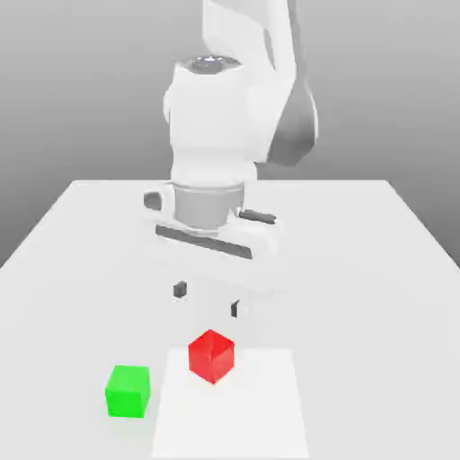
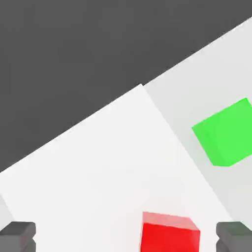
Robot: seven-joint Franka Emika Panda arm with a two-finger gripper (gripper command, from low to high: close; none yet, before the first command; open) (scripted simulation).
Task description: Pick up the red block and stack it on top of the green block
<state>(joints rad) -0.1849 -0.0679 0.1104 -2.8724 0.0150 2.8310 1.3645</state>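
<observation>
Red block [image 1: 211, 357]: one, on the white sheet [image 1: 234, 413] near its far edge, turned cornerwise in the exterior view. Green block [image 1: 128, 393]: one, on the pale table [image 1: 359, 314], just beside the sheet, toward the exterior view's left, apart from the red. Gripper [image 1: 207, 299]: one, two dark fingertips [image 1: 181, 289], spread wide and grasping nothing, above the red block. Arm [image 1: 211, 126]: one, white, reaching down over the table.

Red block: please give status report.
Gripper open above red block. Red block not held. Green block uncovered, nothing on top.
</observation>
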